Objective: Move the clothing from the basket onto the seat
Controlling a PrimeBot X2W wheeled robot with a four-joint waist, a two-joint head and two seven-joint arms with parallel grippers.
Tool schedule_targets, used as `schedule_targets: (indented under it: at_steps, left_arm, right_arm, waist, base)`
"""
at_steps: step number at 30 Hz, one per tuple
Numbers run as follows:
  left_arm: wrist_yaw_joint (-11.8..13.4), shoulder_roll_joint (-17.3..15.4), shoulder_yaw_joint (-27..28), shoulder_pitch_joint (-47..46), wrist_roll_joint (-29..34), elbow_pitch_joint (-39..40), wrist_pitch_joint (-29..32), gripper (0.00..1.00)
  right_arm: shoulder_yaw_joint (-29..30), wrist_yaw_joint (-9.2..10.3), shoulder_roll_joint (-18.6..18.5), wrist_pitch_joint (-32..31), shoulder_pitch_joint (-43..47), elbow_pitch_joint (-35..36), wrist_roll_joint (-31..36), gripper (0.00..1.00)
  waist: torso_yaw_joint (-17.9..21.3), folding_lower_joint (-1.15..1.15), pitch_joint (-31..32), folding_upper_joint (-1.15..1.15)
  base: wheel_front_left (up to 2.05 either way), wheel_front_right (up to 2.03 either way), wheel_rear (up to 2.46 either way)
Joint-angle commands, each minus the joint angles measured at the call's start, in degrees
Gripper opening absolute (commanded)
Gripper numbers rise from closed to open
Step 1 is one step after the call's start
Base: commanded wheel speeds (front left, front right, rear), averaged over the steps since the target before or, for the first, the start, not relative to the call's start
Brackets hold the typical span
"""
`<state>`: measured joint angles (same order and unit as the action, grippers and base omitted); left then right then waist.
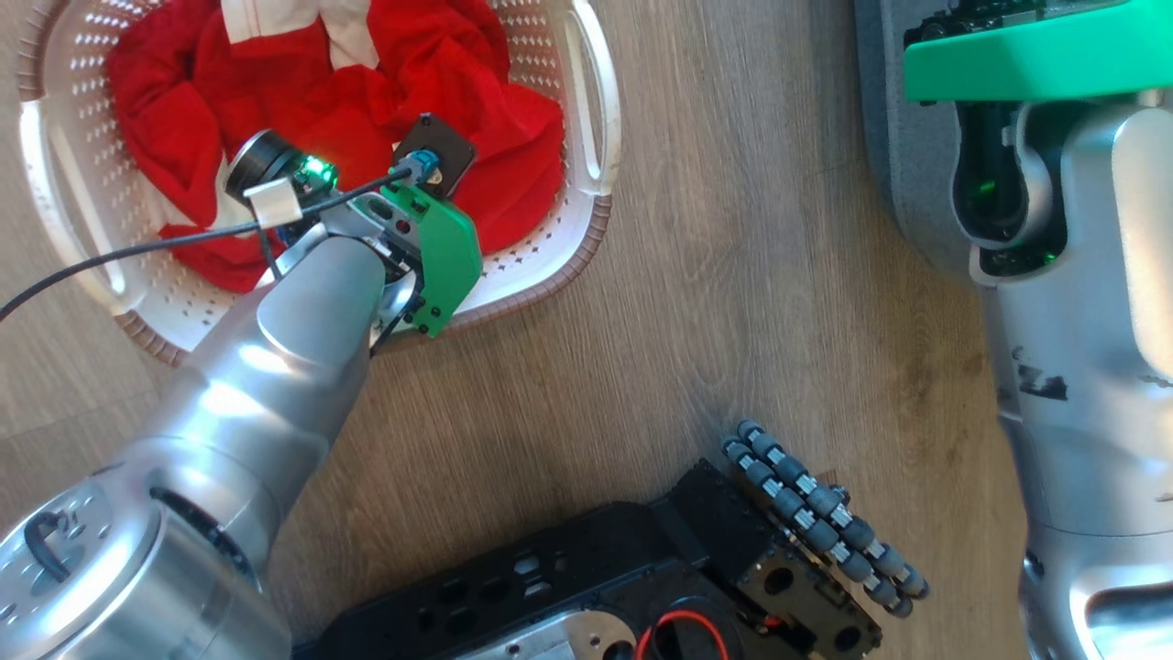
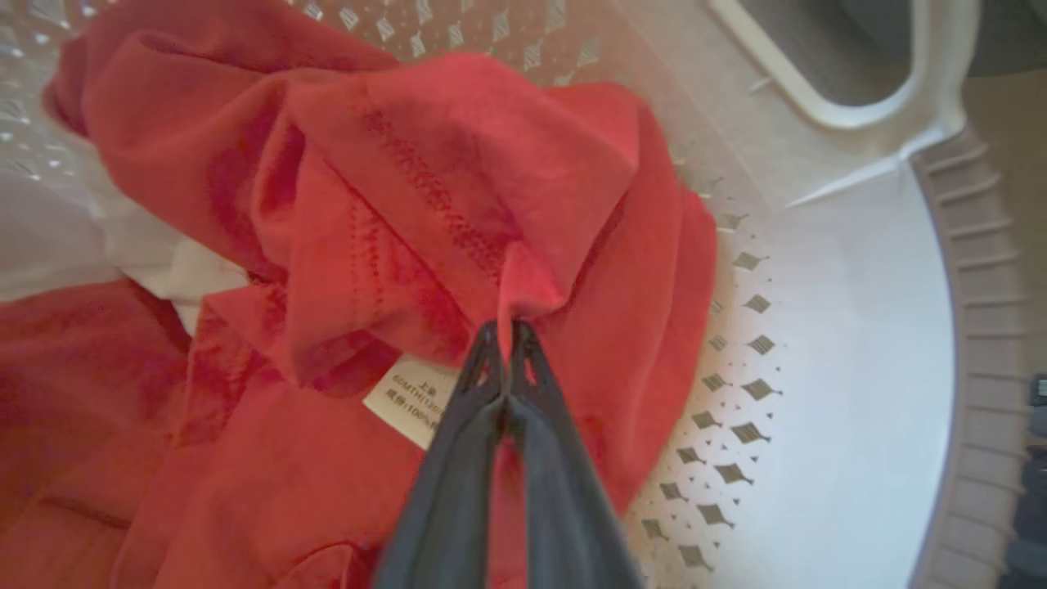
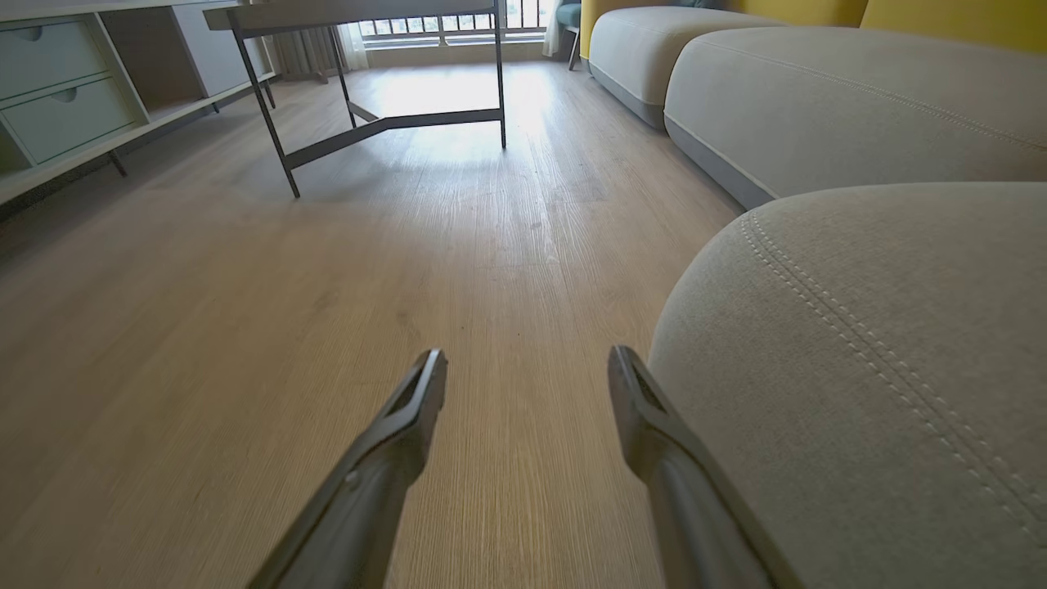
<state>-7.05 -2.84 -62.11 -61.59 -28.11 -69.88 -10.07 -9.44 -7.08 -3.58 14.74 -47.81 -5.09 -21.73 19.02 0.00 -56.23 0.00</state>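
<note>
The clothing (image 1: 367,101) is seen heaped inside the basket (image 1: 586,101), which is set on the wood floor (image 1: 733,275) at the left of the head view, well apart from the seat (image 1: 884,137) at the upper right. The left arm is extended down into the basket, and its fingers are hidden there by the wrist. In the left wrist view the left gripper (image 2: 507,327) is shown pinched together on a raised fold of the red fabric, near the basket's perforated wall. A white care label (image 2: 413,397) is exposed just beside the fingers. The clothing is seen as bright red, crumpled cloth with stitched seams and a white panel. In the right wrist view the right gripper (image 3: 527,376) is held with its fingers spread apart and nothing between them, above the floor, with the seat's rounded, double-stitched grey corner just to its right.
</note>
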Motion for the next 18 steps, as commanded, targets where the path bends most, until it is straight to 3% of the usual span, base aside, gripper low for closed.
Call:
schedule_targets:
  at_steps: [1,9,18]
  left_arm:
    - [0.1,0.0,0.7,1.2,-0.5,0.5,-0.7,0.00]
    - [0.4,0.0,1.9,3.3,-3.7,2.4,-3.4,0.00]
    - [1.1,0.0,3.1,7.7,-7.7,5.9,-4.8,0.00]
  right_arm:
    - [0.0,-0.41,0.7,0.3,2.5,1.4,0.2,1.00]
    - [0.3,-0.41,0.6,0.3,3.7,0.2,2.4,1.00]
    - [-0.6,-0.41,-2.2,0.3,6.3,-2.8,3.4,1.00]
  waist:
    - [-0.4,0.00,0.7,0.00]
    - [-3.0,0.00,5.9,0.00]
    - [-6.9,0.00,15.7,0.00]
  base:
    - [0.00,0.00,0.00]
    - [0.00,0.00,0.00]
    - [0.00,0.00,0.00]
